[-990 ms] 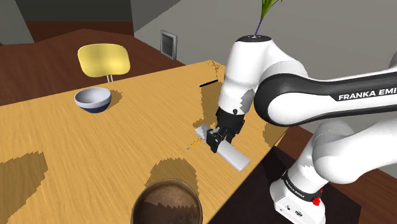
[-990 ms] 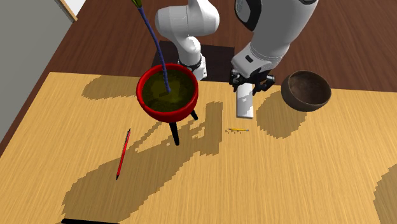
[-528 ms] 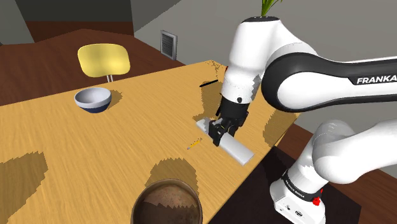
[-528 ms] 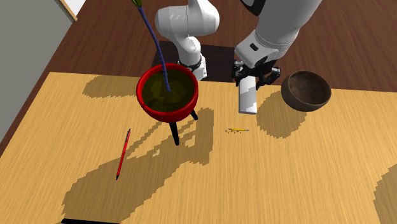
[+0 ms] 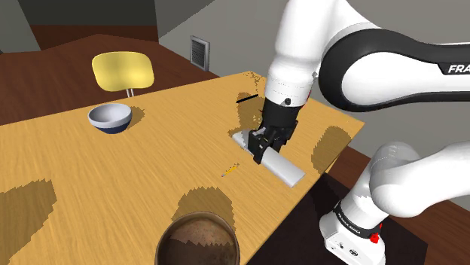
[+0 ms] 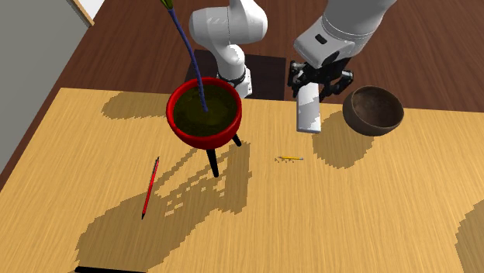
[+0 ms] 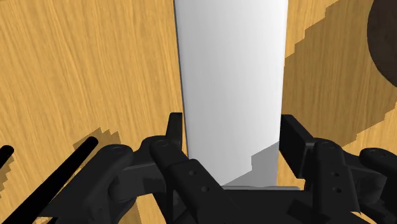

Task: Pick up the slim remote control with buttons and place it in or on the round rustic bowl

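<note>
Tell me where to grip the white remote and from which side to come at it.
Grip the white remote across its narrow width, near one end, coming from above its flat face. It is a long, slim slab, and its straight long edges suit two fingers. The gripper clasps it this way now.

Home dining rm: wood table [image 5: 90, 181], yellow chair [image 5: 123, 73], plant pot [image 6: 203, 137].

remote [image 5: 282, 167]: we log a plain white slab, raised above table [image 5: 113, 173] | bowl [image 6: 374, 116]: dark brown, round, upright, near it
</note>
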Controlling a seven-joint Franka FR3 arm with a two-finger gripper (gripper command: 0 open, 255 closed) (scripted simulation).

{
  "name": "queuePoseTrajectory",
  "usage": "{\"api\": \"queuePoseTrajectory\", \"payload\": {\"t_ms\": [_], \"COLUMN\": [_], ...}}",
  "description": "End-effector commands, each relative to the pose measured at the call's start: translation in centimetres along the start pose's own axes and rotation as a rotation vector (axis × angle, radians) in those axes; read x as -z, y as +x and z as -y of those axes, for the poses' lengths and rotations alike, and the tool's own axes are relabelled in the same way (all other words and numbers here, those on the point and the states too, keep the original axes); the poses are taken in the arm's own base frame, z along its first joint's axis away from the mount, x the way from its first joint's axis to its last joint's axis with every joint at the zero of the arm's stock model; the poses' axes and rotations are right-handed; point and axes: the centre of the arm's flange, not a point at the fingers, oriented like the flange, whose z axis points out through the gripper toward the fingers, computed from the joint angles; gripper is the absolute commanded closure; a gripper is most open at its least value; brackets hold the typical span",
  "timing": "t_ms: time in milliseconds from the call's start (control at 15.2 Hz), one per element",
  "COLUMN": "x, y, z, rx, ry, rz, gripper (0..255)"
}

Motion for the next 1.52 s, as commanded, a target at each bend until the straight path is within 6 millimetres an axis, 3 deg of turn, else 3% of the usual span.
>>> {"api": "queuePoseTrajectory", "payload": {"t_ms": [0,1122,1452], "x": [0.4,1.2,-1.4], "y": [-0.8,-7.9,-7.9], "z": [1.8,23.4,23.4], "rx": [0.000,0.000,0.000], "ry": [0.000,0.000,0.000], "rz": [0.000,0.000,0.000], "gripper": [255,255,255]}}
